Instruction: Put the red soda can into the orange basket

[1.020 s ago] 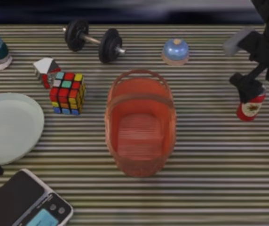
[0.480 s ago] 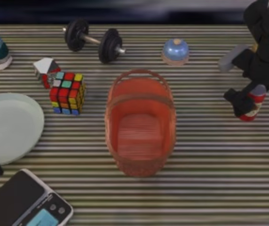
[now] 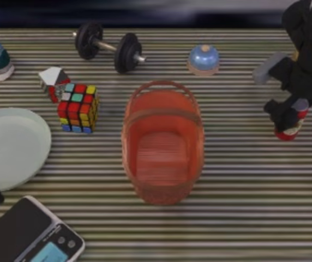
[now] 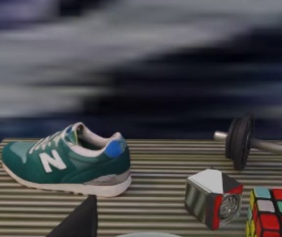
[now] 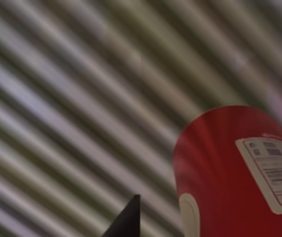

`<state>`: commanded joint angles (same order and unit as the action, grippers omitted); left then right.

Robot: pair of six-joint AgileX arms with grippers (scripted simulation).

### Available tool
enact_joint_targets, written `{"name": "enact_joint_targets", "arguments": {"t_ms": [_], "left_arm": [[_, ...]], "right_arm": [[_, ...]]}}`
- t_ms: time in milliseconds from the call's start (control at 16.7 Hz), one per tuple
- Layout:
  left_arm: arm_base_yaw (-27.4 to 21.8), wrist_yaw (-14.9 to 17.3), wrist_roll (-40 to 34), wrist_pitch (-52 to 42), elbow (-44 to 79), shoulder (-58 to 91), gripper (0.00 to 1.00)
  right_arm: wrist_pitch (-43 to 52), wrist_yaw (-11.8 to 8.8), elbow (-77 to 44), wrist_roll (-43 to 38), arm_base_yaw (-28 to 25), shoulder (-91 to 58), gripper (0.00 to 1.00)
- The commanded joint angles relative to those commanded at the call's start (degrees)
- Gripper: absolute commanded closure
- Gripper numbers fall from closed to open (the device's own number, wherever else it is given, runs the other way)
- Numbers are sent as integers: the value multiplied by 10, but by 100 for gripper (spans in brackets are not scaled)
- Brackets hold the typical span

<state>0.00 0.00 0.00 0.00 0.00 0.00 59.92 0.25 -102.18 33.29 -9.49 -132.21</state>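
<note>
Striped table (image 3: 238,180) — right claw (image 3: 287,112) lower over red soda can (image 3: 290,130)

A big orange plastic basket with a curved handle (image 3: 163,143) sits in the middle of the striped table (image 3: 243,180). Far to its right, the right arm's black gripper (image 3: 286,113) is down over a small red soda can (image 3: 288,129).

A white "N" marks the green sneaker (image 4: 67,165).

Top view looks straight down; left wrist faces the shoe (image 4: 67,163) level; right wrist hugs the striped table (image 5: 82,98)
</note>
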Motion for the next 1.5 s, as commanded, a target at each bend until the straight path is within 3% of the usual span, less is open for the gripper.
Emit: {"name": "enact_joint_targets", "arguments": {"t_ms": [420, 1080, 1260, 1500], "left_arm": [[0, 0, 0, 0, 0, 0, 0], [0, 0, 0, 0, 0, 0, 0], [0, 0, 0, 0, 0, 0, 0], [0, 0, 0, 0, 0, 0, 0]], "right_arm": [[0, 0, 0, 0, 0, 0, 98], [-6, -4, 1, -2, 0, 1, 100], [-60, -41, 15, -18, -8, 5, 100], [-217, -135, 52, -67, -24, 14, 100]]}}
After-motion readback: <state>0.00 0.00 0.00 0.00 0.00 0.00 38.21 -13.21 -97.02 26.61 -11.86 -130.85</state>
